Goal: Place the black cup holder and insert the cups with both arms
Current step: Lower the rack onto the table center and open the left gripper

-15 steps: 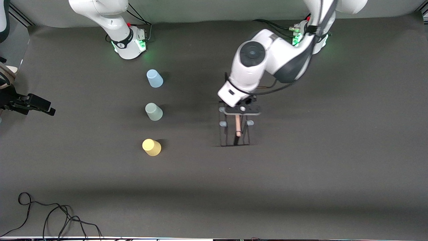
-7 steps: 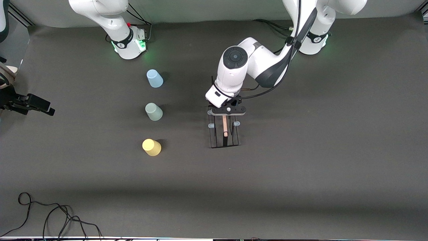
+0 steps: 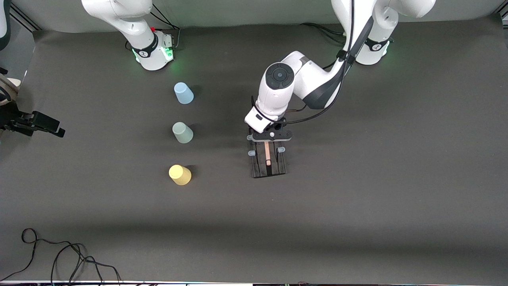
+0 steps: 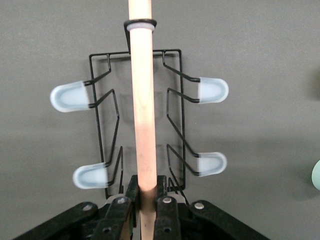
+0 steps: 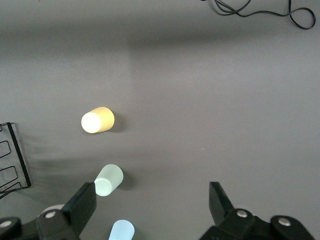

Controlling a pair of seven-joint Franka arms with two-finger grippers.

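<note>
Your left claw (image 3: pixel 270 140), clamped on the holder's (image 3: pixel 269 167) rod (image 4: pixel 142 110), has lowered it onto the counter (image 3: pixel 357 178); release next. Right claw (image 5: pixel 150 210) waits open above the cups (image 3: pixel 182 132).

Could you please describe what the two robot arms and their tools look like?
Both arms are white and jointed, with dark grey joint caps and round bases lit green. A black cable runs along the left arm. The left tool is black with silver screws. The right tool has two black flat fingers with silver screws. The right arm carries a black band near its base.
</note>
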